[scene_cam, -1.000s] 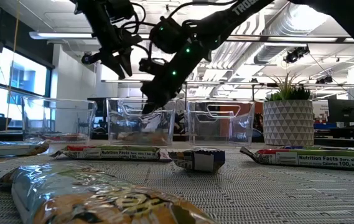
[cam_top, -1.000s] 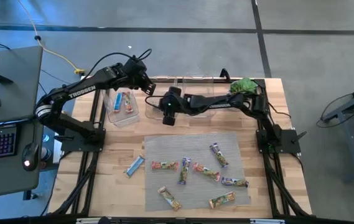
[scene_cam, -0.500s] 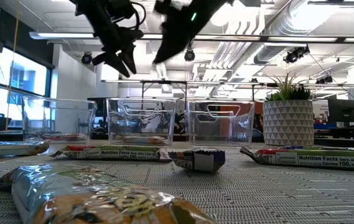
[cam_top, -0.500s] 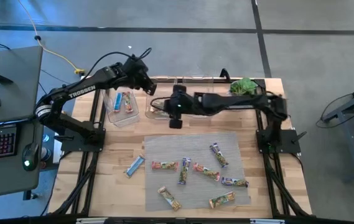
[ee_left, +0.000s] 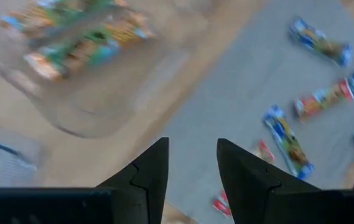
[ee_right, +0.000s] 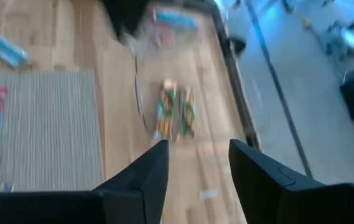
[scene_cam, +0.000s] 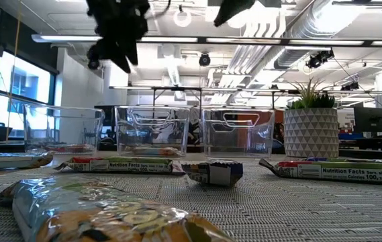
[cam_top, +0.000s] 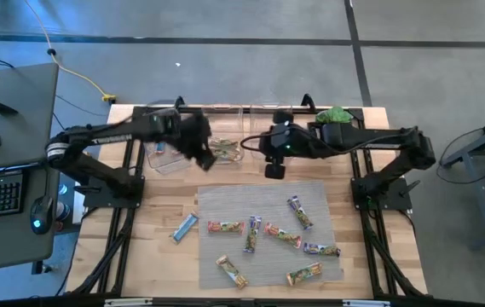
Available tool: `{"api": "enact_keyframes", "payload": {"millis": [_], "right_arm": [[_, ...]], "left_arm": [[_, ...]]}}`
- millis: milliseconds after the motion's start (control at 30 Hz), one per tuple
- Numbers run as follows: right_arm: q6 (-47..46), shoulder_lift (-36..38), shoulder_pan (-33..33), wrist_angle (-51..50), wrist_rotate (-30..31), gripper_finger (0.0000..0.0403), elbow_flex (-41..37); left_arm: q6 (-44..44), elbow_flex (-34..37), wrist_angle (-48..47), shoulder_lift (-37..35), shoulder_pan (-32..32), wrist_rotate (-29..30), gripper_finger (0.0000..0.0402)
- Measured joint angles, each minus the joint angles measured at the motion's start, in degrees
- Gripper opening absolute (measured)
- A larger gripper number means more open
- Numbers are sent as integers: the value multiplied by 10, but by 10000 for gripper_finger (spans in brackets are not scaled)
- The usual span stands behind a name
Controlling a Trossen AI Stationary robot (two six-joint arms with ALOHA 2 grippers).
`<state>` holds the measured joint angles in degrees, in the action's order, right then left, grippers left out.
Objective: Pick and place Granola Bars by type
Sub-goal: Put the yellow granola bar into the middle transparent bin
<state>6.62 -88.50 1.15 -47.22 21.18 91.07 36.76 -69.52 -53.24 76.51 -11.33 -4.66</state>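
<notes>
both tools (ee_left: 191, 163) (ee_right: 196, 163) parted, empty

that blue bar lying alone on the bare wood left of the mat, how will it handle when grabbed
The blue bar looks small and thin, so probably light. Its wrapper seems glossy, so the fingers may slip. It lies flat on the wooden table, so it likely slides rather than rolls if nudged.

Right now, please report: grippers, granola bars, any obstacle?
Left gripper open, empty, near middle bin. Right gripper open, empty, raised. Two green-orange bars binned; seven granola bars on mat. No obstacle seen.
</notes>
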Motion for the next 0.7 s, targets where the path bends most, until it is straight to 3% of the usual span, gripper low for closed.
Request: {"api": "enact_keyframes", "payload": {"millis": [267,533,700], "right_arm": [[-28,-4,3,-50,1,154,-1],[1,-4,6,7,-1,154,-1],[6,-4,8,8,0,154,-1]], "left_arm": [[223,0,-97,-31,252,182,131],[278,0,-146,-13,365,159,131],[216,0,-134,9,376,185,131]]}}
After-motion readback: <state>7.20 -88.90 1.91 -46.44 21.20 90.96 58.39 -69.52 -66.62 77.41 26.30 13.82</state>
